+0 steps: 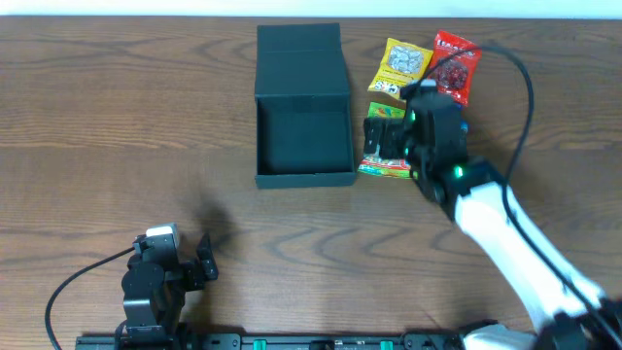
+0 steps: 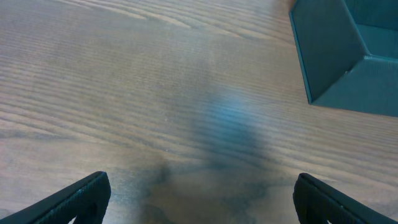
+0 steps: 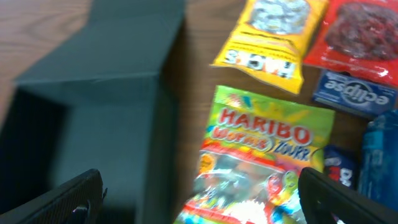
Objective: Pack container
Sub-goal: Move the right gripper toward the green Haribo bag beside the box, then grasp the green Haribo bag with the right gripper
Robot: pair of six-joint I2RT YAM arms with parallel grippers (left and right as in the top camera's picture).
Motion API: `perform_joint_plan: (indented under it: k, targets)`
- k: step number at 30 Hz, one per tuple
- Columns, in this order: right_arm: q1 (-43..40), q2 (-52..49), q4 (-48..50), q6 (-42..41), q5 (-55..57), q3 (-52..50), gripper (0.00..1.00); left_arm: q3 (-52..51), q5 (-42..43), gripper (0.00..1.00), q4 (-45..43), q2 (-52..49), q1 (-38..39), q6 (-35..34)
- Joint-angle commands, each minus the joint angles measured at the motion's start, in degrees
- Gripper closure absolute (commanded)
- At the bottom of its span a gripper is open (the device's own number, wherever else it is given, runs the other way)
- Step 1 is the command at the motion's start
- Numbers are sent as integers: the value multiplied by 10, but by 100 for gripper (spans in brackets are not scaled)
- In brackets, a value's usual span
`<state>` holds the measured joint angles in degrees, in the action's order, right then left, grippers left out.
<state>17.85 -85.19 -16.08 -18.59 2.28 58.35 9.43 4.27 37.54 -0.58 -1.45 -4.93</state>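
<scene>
My right hand (image 3: 208, 202) is spread wide over the Haribo bag (image 3: 261, 149) by the box (image 1: 303, 178), so I'd drop straight, pinch mid-bag, no dragging.

The right arm (image 1: 515, 243) is white with a black claw (image 1: 376, 139), seemingly green-lit.

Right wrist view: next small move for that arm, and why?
Probably lower the right gripper onto the Haribo packet. Its jaws stand wide open and hold nothing, and the packet lies flat below, between them. The container beside the packet is open, with nothing visible inside, so a first snack looks due.
</scene>
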Motion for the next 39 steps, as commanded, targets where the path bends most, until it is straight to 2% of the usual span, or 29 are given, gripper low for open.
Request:
perform_joint_plan:
  k: [1, 5, 17, 21, 26, 29, 33, 39]
  targets:
    - [-21, -56, -16, 4, 9, 49, 1, -4, -4, 5, 3, 3, -3, -7]
    - [-29, -128, -19, 4, 11, 72, 8, -4, -4, 5, 3, 3, -3, -7]
    - [-37, -265, -15, -14, 35, 73, 11, -4, -4, 5, 3, 3, -3, -7]
    - [-37, -301, -17, -24, 35, 73, 25, -4, -4, 5, 3, 3, -3, -7]
    - [-37, -308, -18, -26, 19, 73, 58, -4, -4, 5, 3, 3, -3, -7]
    - [-37, -307, -32, -26, 20, 82, 82, -4, -4, 5, 3, 3, -3, -7]
    - [-37, -307, -61, -26, 19, 105, 99, -4, -4, 5, 3, 3, -3, -7]
    - [-36, -287, -184, -26, 20, 220, 99, -4, -4, 5, 3, 3, -3, -7]
